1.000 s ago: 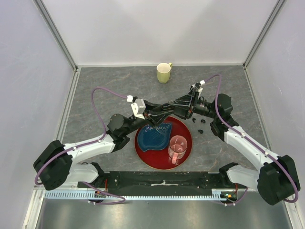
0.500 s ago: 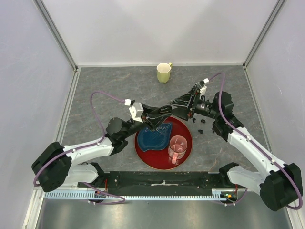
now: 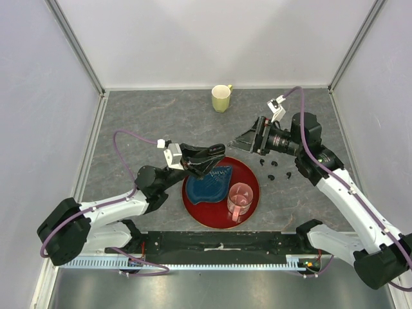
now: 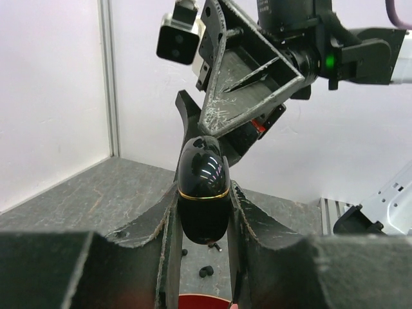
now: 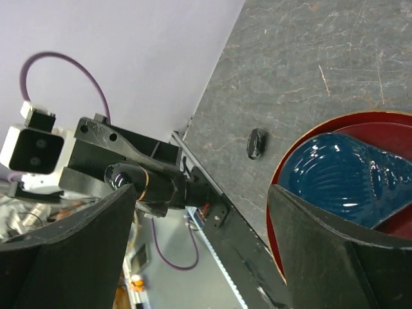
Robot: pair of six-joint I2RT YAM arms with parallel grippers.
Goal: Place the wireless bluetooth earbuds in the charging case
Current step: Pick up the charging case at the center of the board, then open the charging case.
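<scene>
My left gripper (image 3: 209, 156) is shut on the charging case (image 4: 204, 187), a glossy black pebble with a thin gold seam, held upright above the far rim of the red plate (image 3: 252, 209). The case's lid looks shut. My right gripper (image 3: 239, 143) hangs open just to the right of the case, apart from it, with nothing between its fingers. Several tiny black earbuds (image 3: 271, 176) lie loose on the grey table right of the plate. They also show below the held case in the left wrist view, earbuds (image 4: 206, 271).
The red plate carries a blue leaf-shaped dish (image 3: 209, 181) and a clear pink cup (image 3: 239, 199). A pale green mug (image 3: 221, 98) stands near the back wall. A second black pebble-like case (image 5: 257, 143) lies on the table beside the plate.
The right gripper has opened wide and drawn back slightly to the right, away from the case. The left arm has pulled a little to the left and nearer, still holding the case.
</scene>
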